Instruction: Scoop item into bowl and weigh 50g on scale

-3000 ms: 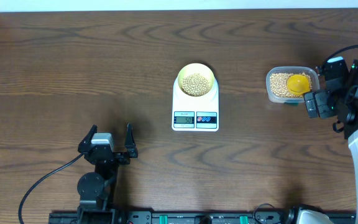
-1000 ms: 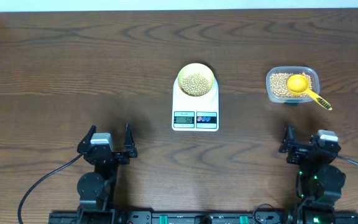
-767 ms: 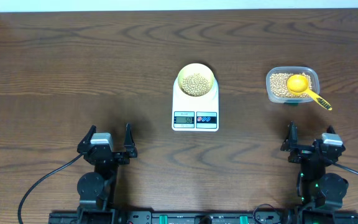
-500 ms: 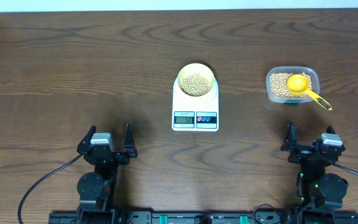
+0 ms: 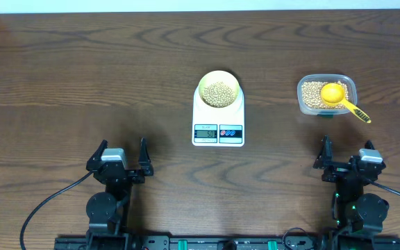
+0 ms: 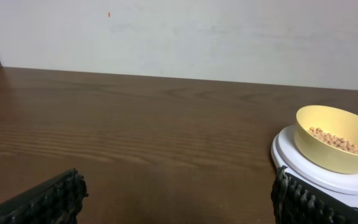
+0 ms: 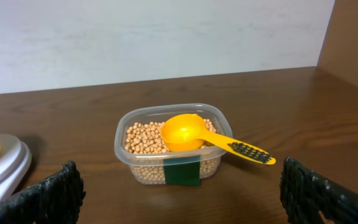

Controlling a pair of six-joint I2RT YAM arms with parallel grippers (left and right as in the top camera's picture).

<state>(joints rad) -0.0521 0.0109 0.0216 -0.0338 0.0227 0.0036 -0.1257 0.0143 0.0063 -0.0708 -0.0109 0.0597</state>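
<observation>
Scale centre; tub right — gap between.

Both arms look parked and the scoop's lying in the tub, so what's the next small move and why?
Probably just hold both arms parked and check the display. The bowl of beans sits on the scale, the scoop lies in the tub, and the left gripper and right gripper rest near the front edge, jaws open and empty. Its digits are unreadable here.
</observation>
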